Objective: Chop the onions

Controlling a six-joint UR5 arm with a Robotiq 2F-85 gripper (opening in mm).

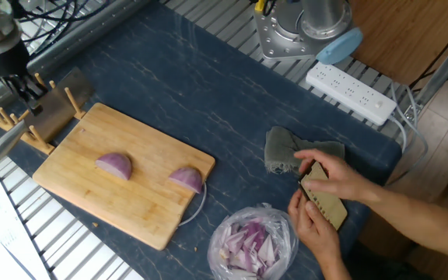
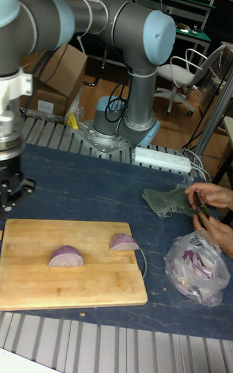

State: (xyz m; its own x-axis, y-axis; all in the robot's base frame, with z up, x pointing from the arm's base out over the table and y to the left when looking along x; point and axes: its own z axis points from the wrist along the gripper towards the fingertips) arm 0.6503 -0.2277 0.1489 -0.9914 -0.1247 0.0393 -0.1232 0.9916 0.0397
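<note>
Two red onion halves lie cut side down on the wooden cutting board (image 1: pixel 134 211) (image 2: pixel 77 290): one near the middle (image 1: pixel 114 164) (image 2: pixel 66 256), one at the right edge (image 1: pixel 187 179) (image 2: pixel 123 241). My gripper (image 1: pixel 23 87) (image 2: pixel 11 197) hangs at the far left, beyond the board's left corner and well away from the onions. It sits over a wooden rack (image 1: pixel 5 117) that holds a cleaver (image 1: pixel 53 113). Its dark fingers point down. The gap between them and any contact with the cleaver do not show.
A clear plastic bag of chopped onion bits (image 1: pixel 253 241) (image 2: pixel 193 269) lies right of the board. A person's hands (image 1: pixel 325 198) (image 2: pixel 213 214) hold a phone beside a grey cloth (image 1: pixel 282 152) (image 2: pixel 165 199). A power strip (image 1: pixel 351 92) and the arm's base (image 1: pixel 298 35) stand behind.
</note>
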